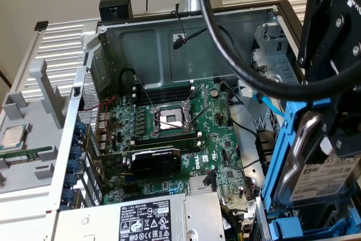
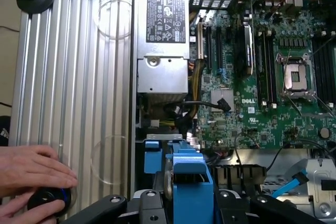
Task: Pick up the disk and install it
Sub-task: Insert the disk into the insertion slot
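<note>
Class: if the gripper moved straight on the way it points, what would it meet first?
Probably the blue drive bay, just beyond the disk that the gripper holds; depth is unclear.

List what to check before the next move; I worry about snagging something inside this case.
1. Is the gripper shut on the disk? Ok.
2. Is the blue carrier on the disk? Ok.
3. Is the case open? Ok.
4. Is the person's hand outside the case? It is on the ribbed table: ok.
5. Is the blue cable clear of the disk? Cannot tell.
</note>
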Controlling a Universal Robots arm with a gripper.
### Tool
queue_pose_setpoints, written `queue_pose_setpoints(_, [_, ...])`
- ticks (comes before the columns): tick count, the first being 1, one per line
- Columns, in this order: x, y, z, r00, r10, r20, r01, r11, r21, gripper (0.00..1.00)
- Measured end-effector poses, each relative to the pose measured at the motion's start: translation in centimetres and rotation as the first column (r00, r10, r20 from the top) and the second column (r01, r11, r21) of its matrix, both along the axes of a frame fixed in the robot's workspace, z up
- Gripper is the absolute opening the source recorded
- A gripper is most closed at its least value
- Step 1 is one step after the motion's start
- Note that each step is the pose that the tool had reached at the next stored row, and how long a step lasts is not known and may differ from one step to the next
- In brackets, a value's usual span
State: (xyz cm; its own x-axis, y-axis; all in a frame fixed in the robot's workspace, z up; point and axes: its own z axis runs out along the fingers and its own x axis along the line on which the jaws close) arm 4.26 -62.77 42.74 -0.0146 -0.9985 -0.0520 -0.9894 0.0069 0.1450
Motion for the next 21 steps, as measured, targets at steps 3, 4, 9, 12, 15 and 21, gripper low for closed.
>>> queue_pose_setpoints(3, [0.0,-0.06,-0.08,1.0,0.0,-0.0012,0.0,1.0,0.0025,0.37])
queue_pose_setpoints(4, [0.0,-0.09,-0.11,1.0,0.0,-0.0015,0.0,1.0,0.0038,0.37])
queue_pose_setpoints(9, [0.01,-0.21,-0.24,1.0,0.0,-0.0035,0.0,1.0,0.0088,0.37])
queue_pose_setpoints(12, [0.05,-0.25,-0.3,1.0,0.0,-0.0047,0.0,0.9999,0.0113,0.37])
queue_pose_setpoints(15, [0.07,-0.3,-0.38,1.0,0.0,-0.0065,0.0,0.9999,0.0134,0.37])
queue_pose_setpoints(21, [0.13,-0.37,-0.56,0.9999,0.0,-0.0102,0.0,0.9999,0.0165,0.37])
